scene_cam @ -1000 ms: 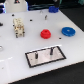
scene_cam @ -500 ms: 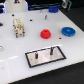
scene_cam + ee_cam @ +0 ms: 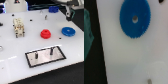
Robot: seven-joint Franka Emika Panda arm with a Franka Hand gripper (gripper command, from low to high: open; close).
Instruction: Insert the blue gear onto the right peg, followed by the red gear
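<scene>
The blue gear (image 3: 68,32) lies flat on the white table at the exterior view's right; in the wrist view the blue gear (image 3: 135,19) is a toothed disc with a centre hole. The smaller red gear (image 3: 45,34) rests to its left. In front of them is a grey, black-bordered plate (image 3: 31,59) with two thin pins; the right peg (image 3: 50,50) stands bare. My gripper (image 3: 66,13) is a blur above and behind the blue gear, apart from it. Its jaws are too blurred to read.
A pale wooden block piece (image 3: 18,27) stands at the exterior view's left. A small dark blue item sits at the table's back edge (image 3: 52,8). A teal object (image 3: 86,35) shows off the table edge in the wrist view.
The arm has swung toward the exterior view's right, ending up above the blue gear. Both gears and the plate stay put.
</scene>
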